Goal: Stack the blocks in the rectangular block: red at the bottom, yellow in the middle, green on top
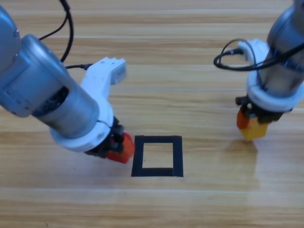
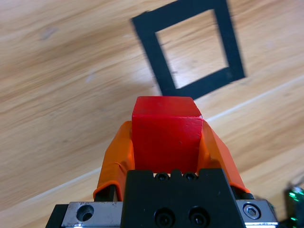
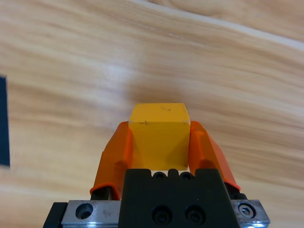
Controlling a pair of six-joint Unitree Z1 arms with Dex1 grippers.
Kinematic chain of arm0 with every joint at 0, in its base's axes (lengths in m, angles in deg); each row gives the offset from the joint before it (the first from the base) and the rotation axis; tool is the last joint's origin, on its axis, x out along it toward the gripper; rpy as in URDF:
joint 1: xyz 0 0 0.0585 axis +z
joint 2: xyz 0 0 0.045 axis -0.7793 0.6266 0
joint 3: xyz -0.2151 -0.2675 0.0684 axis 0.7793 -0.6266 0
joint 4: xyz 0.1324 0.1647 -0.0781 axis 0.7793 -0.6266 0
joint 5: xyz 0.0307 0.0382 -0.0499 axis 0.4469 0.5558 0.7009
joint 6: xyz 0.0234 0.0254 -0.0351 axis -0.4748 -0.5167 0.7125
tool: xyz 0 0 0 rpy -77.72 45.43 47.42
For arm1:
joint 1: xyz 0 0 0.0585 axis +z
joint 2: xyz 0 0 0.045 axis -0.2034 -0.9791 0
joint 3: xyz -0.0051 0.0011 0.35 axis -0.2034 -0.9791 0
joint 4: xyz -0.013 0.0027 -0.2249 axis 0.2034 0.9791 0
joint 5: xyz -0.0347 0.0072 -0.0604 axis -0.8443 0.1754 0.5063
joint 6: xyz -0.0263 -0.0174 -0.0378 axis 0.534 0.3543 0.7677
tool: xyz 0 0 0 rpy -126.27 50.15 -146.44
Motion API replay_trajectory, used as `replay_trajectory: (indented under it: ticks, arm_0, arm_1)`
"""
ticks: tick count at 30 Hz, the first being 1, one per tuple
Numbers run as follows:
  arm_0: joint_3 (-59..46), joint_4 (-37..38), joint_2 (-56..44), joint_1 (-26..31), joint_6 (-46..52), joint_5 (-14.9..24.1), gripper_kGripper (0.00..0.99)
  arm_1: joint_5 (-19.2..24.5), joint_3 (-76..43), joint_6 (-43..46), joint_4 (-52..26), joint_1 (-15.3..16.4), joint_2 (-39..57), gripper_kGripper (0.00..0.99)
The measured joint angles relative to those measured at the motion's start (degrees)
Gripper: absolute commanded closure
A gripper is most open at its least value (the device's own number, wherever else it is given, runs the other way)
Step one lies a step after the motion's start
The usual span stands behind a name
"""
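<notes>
- Holding the red cube (image 2: pixel 165 135) tight between its two orange jaws, the left end effector (image 1: pixel 118 147) sits low, just beside the left edge of the rectangular block (image 1: pixel 157 156).
- The red cube is small and plain, with flat dull sides and sharp corners.
- The rectangular block is a flat black tape outline on the wooden tabletop (image 1: pixel 190 71), with bare wood inside it.
- The right end effector (image 1: pixel 251 127) squeezes the yellow cube (image 3: pixel 159 135) between its jaws, well apart from the outline, off to the right.
- The yellow cube looks the same size as the red one.
</notes>
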Motion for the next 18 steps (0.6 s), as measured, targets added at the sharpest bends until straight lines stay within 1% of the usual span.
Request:
replay_trajectory:
  ticks: [3, 5, 7, 9, 12, 18]
  arm_0:
    - [2.5, 0.0, 0.8, -1.4, 0.3, -0.3, 0.860]
    - [5.5, -0.5, 2.6, -1.9, 1.9, -0.3, 0.860]
    - [10.4, -3.5, 5.8, -2.7, 4.2, 0.3, 0.860]
    - [14.4, -6.3, 9.2, -3.7, 6.6, 1.3, 0.858]
    - [17.6, -7.7, 13.3, -4.5, 9.9, 2.0, 0.858]
    - [21.6, -9.9, 16.5, -4.9, 13.9, 3.5, 0.858]
  arm_1:
    - [0.0, 7.7, 3.9, 10.1, 0.0, 1.9, 0.990]
    - [0.0, 11.2, 4.3, 14.2, 0.0, 2.0, 0.990]
    - [0.0, 13.1, 4.4, 18.3, 0.0, 2.0, 0.990]
    - [0.0, 13.5, 4.3, 19.6, 0.0, 2.0, 0.990]
    - [-0.2, 13.6, 3.8, 19.9, 0.0, 2.0, 0.990]
    - [-0.5, 14.1, 2.2, 19.9, 0.0, 2.0, 0.990]
